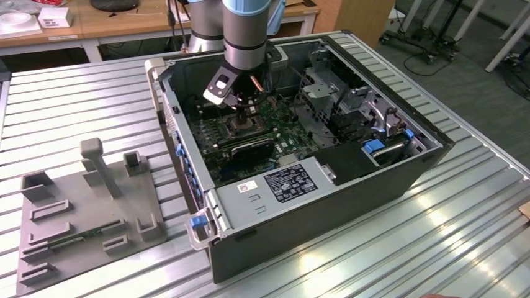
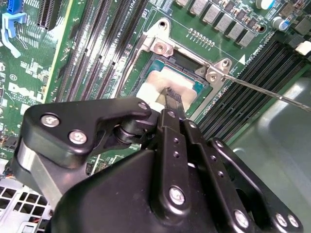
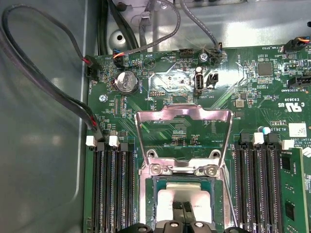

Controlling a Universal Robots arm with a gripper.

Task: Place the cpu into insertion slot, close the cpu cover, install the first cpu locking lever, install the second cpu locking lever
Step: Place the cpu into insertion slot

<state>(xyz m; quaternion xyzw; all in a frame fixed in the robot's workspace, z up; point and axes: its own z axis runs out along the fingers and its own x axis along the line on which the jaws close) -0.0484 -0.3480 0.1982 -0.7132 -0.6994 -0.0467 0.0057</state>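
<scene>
Touching flat silvery cpu (image 2: 160, 80) in square insertion slot (image 3: 159, 194): black end effector (image 2: 173, 96), seemingly closed, empty.

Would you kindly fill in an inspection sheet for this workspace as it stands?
Surface: slatted metal table carrying an open computer case.
Job's things: cpu lies in the insertion slot; cpu cover is open.
Clutter: grey fixture plate beside the case.
Gripper: gripper low at the cpu, contact unclear.
Cables: black cables along the case wall.
Surroundings: wooden desks beyond the table.
</scene>
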